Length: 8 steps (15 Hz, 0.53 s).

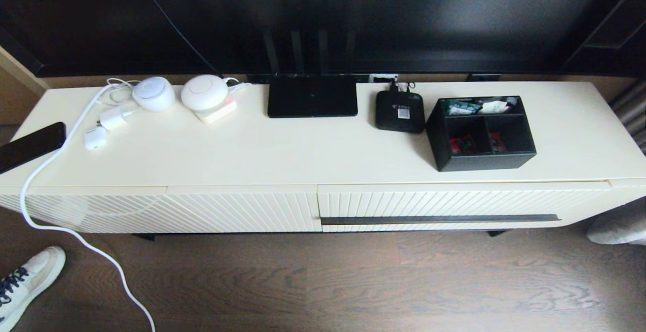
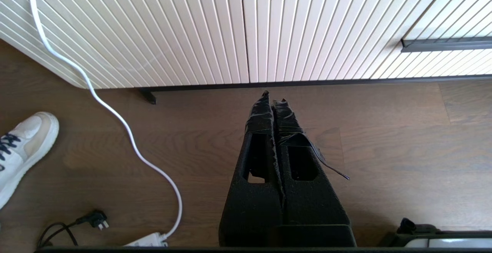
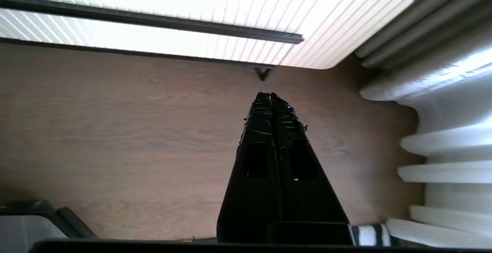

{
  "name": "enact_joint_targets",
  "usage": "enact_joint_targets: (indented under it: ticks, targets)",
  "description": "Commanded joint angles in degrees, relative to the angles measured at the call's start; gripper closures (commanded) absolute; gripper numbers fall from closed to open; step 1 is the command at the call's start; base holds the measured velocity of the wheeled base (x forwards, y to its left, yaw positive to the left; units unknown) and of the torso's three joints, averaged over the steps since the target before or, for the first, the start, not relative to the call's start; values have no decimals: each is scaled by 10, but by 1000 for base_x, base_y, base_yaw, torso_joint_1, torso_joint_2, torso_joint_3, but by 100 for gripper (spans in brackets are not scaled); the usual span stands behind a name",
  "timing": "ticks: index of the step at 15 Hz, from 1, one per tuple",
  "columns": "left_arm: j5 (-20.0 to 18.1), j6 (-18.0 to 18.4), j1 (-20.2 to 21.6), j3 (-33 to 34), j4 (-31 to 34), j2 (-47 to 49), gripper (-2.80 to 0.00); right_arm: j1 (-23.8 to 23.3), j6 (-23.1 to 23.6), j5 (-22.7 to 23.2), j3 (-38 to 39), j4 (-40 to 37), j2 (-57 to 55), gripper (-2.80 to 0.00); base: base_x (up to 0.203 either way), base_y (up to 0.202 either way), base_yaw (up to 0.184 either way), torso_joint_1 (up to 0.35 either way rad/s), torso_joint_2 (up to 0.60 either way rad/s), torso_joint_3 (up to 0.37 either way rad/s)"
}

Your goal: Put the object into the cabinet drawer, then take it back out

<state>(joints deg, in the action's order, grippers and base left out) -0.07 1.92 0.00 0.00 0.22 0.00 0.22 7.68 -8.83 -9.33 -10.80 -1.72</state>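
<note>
The black organizer box stands on the cabinet top at the right, with red and white packets in its three compartments. Below it the cream drawer with the ribbed front is closed; its long dark handle bar runs across it. That handle bar also shows in the left wrist view, and in the right wrist view as handle bar. Neither arm shows in the head view. My left gripper hangs shut over the wooden floor in front of the cabinet. My right gripper is shut too, low over the floor near the cabinet's right end.
On the cabinet top lie a flat black router, a small black set-top box, white round devices and a phone. A white cable drops to the floor beside a shoe. A curtain hangs at the right.
</note>
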Motion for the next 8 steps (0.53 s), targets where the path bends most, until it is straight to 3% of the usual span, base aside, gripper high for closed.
enact_joint_targets:
  ticks: [1,4,8]
  targets:
    - [0,0,0,0,0,0,0,0,3,17,49,52,18,0,0,0,0,0,0,0]
    - [0,0,0,0,0,0,0,0,-4,96,78,95,19,0,0,0,0,0,0,0]
    - [0,0,0,0,0,0,0,-1,-20,106,93,106,19,0,0,0,0,0,0,0]
